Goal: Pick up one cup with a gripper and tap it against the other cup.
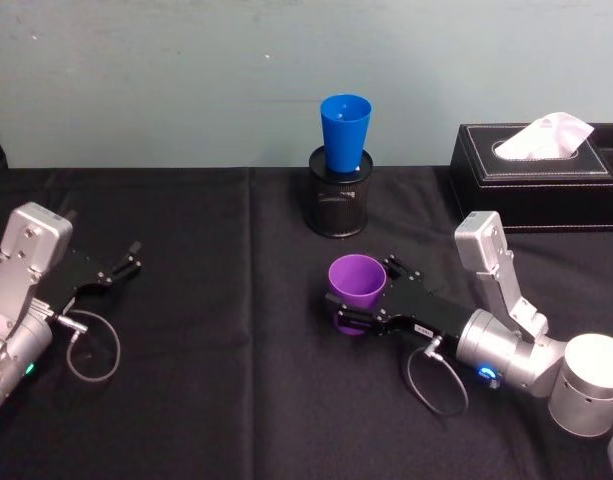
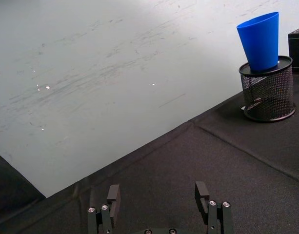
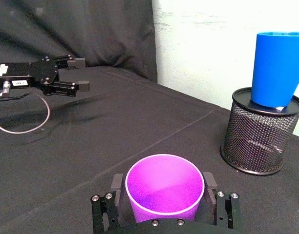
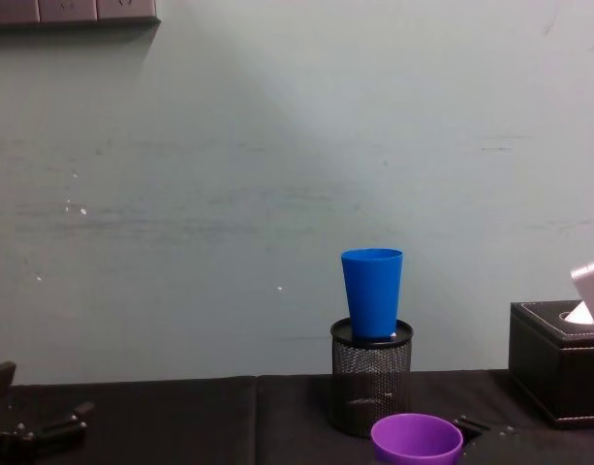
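The purple cup (image 1: 357, 281) stands upright on the black cloth right of the table's middle. My right gripper (image 1: 362, 301) is open around it, one finger on each side of its lower wall; in the right wrist view the cup (image 3: 165, 187) sits between the fingers (image 3: 115, 183). I cannot tell whether the pads touch it. The blue cup (image 1: 345, 132) stands upright on top of a black mesh holder (image 1: 339, 200) at the back, beyond the purple one; it also appears as the blue cup (image 4: 372, 293). My left gripper (image 1: 128, 262) rests open at the far left, holding nothing.
A black tissue box (image 1: 541, 175) with a white tissue stands at the back right, near the mesh holder. A pale wall runs behind the table. A grey cable loops beside each wrist. Bare black cloth lies between the two arms.
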`<state>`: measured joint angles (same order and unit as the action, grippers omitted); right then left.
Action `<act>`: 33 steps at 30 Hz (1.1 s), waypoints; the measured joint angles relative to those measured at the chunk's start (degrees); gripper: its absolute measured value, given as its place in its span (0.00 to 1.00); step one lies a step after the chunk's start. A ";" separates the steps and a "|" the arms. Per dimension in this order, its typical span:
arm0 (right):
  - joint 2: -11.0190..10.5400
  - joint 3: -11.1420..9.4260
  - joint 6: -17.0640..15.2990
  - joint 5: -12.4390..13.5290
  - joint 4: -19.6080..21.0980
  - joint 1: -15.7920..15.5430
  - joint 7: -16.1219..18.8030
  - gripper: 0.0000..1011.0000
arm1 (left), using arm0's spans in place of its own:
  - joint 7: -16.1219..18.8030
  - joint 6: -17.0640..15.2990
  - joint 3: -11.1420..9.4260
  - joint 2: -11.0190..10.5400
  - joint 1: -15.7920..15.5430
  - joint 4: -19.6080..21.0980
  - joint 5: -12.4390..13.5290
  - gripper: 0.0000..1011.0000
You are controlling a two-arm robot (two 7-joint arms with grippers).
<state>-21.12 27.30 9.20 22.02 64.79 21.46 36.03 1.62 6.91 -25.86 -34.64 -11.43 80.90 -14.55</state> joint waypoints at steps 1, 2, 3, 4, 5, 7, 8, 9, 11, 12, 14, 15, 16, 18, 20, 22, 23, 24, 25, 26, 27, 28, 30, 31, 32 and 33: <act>0.14 0.01 0.13 -0.11 -0.14 0.08 0.00 0.99 | 0.00 0.00 0.00 0.00 0.00 0.00 0.00 0.99; 0.19 0.01 0.22 -0.21 -0.19 0.10 0.00 0.99 | 0.00 0.00 0.00 0.00 0.00 0.00 0.00 0.99; 0.26 0.01 0.31 -0.29 -0.25 0.12 -0.01 0.99 | 0.00 0.00 0.00 0.00 0.00 0.00 0.00 0.99; 0.31 0.01 0.36 -0.33 -0.28 0.13 -0.02 0.99 | 0.00 0.00 0.00 0.00 0.00 0.00 0.00 0.99; 0.30 0.00 0.36 -0.33 -0.28 0.13 -0.02 0.99 | -0.01 0.00 0.00 0.00 0.00 0.00 0.00 0.99; 0.28 -0.01 0.35 -0.32 -0.28 0.13 -0.02 0.99 | 0.00 0.00 0.00 0.00 0.00 0.00 0.00 0.99; 0.27 -0.01 0.35 -0.31 -0.28 0.13 -0.02 0.99 | 0.00 0.00 0.00 0.00 0.00 0.00 0.00 0.99; 0.26 -0.02 0.34 -0.31 -0.27 0.13 -0.03 0.99 | 0.00 0.00 0.00 0.00 0.00 0.00 0.00 0.99; 0.26 -0.02 0.31 -0.29 -0.25 0.13 -0.03 0.99 | 0.00 0.00 0.00 0.00 0.00 0.00 0.00 0.99; 0.26 -0.03 0.31 -0.28 -0.25 0.13 -0.03 0.99 | 0.00 0.00 0.00 0.00 0.00 0.00 0.00 0.99; 0.24 -0.03 0.28 -0.27 -0.23 0.13 -0.04 0.97 | 0.00 0.00 0.00 0.00 0.00 0.00 0.00 0.99; 0.24 -0.04 0.27 -0.26 -0.23 0.13 -0.04 0.96 | 0.00 0.00 0.00 0.00 0.00 0.00 0.00 0.99; 0.24 -0.04 0.26 -0.26 -0.22 0.13 -0.04 0.94 | 0.00 0.00 0.00 0.00 0.00 0.00 0.00 0.99; 0.23 -0.04 0.24 -0.24 -0.21 0.12 -0.04 0.90 | 0.00 0.00 0.00 0.00 0.00 0.00 0.00 0.99; 0.22 -0.04 0.22 -0.23 -0.20 0.11 -0.04 0.83 | 0.00 0.00 0.00 0.00 0.00 0.00 0.00 0.99; 0.21 -0.04 0.21 -0.22 -0.18 0.11 -0.05 0.81 | 0.00 0.00 0.00 0.00 0.00 0.00 0.00 0.99; 0.21 -0.04 0.20 -0.21 -0.18 0.10 -0.05 0.78 | 0.00 0.00 0.00 0.00 0.00 0.00 0.00 0.99; 0.20 -0.04 0.20 -0.20 -0.17 0.09 -0.05 0.78 | 0.00 0.00 0.00 0.00 0.00 0.00 0.00 0.99; 0.19 -0.04 0.19 -0.19 -0.16 0.09 -0.05 0.77 | 0.00 0.00 0.00 0.00 0.00 0.00 0.00 0.99; 0.19 -0.04 0.19 -0.18 -0.16 0.09 -0.05 0.76 | 0.00 0.00 0.00 0.00 0.00 0.00 0.00 0.99; 0.19 -0.04 0.19 -0.18 -0.16 0.08 -0.05 0.76 | 0.00 0.00 0.00 0.00 0.00 0.00 0.00 0.99; 0.18 -0.04 0.18 -0.17 -0.15 0.08 -0.05 0.75 | 0.00 0.00 0.00 0.00 0.00 0.00 0.00 0.99; 0.17 -0.04 0.17 -0.15 -0.14 0.08 -0.05 0.74 | 0.00 0.00 0.00 0.00 0.00 0.00 0.00 0.99; 0.17 -0.04 0.17 -0.14 -0.13 0.08 -0.05 0.74 | 0.00 0.00 0.00 0.00 0.00 0.00 0.00 0.99; 0.17 -0.04 0.16 -0.13 -0.13 0.08 -0.05 0.73 | 0.00 0.00 0.00 0.00 0.00 0.00 0.00 0.99; 0.17 -0.04 0.16 -0.13 -0.13 0.08 -0.05 0.73 | 0.00 0.00 0.00 0.00 0.00 0.00 0.00 0.99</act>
<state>-20.95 27.25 9.36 21.89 64.66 21.54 35.98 1.62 6.91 -25.86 -34.65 -11.43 80.90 -14.55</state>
